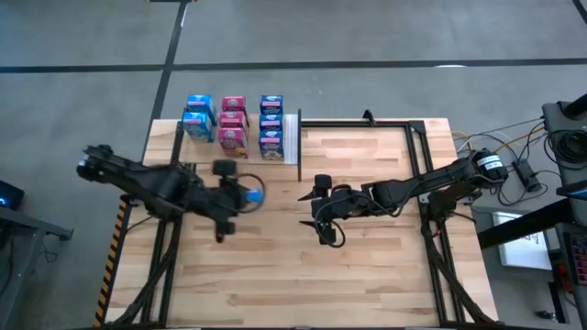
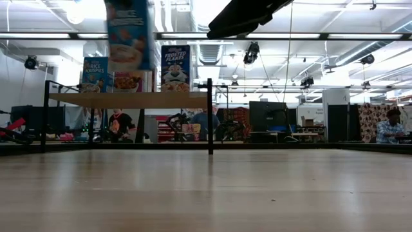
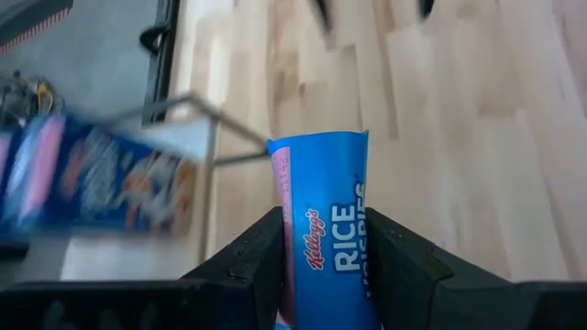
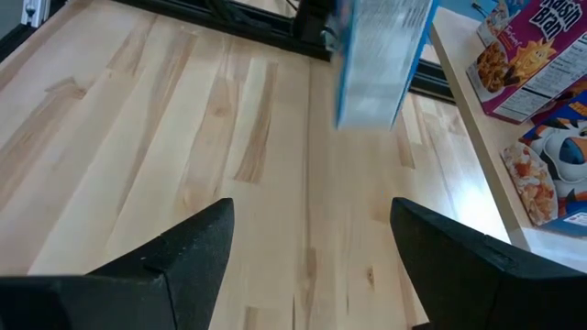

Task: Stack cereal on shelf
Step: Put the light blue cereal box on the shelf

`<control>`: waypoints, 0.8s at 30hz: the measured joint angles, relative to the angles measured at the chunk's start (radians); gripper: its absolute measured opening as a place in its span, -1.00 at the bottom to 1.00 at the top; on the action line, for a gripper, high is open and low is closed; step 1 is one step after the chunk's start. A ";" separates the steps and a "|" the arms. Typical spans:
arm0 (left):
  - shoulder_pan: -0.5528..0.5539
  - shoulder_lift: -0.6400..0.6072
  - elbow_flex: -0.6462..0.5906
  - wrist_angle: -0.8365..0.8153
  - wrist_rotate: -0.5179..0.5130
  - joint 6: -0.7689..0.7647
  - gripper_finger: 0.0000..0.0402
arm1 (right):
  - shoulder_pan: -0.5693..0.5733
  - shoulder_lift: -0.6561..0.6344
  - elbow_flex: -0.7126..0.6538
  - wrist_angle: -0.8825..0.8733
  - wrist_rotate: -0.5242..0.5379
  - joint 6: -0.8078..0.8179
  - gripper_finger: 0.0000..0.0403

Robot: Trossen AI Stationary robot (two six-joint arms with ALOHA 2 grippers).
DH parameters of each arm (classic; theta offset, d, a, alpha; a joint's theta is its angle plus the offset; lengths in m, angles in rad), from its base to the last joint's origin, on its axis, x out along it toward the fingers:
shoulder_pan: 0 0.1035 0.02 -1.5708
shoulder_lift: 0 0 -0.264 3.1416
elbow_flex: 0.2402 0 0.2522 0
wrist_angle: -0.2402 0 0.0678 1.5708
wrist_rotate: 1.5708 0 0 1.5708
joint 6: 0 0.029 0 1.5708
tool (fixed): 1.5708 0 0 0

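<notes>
Left arm: stretched from the table's left edge toward the middle; its left gripper [image 1: 240, 194] is pinched on a small bright blue cardboard cereal box [image 3: 323, 229], which is clamped between the two dark fingers [image 3: 249, 257] and held clear above the tabletop.
Shelf: a pale smooth light-wood shelf unit [image 1: 292, 137] with a white strip along its right edge is set at the table's far left; blue and pink/magenta cereal boxes [image 1: 233, 124] are seen on it in three rows.
Tabletop: the larger plank tabletop with black metal frame [image 1: 367, 266] carries both arms.
Right arm: reached in from the right edge; its right gripper [image 1: 323, 220] is spread wide over bare planks near the centre, nothing being held.
</notes>
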 joint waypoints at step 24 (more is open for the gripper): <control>0.008 -0.332 0.000 -0.513 -0.134 -0.255 -0.41 | 0.000 0.000 -0.001 0.003 0.000 -0.028 0.43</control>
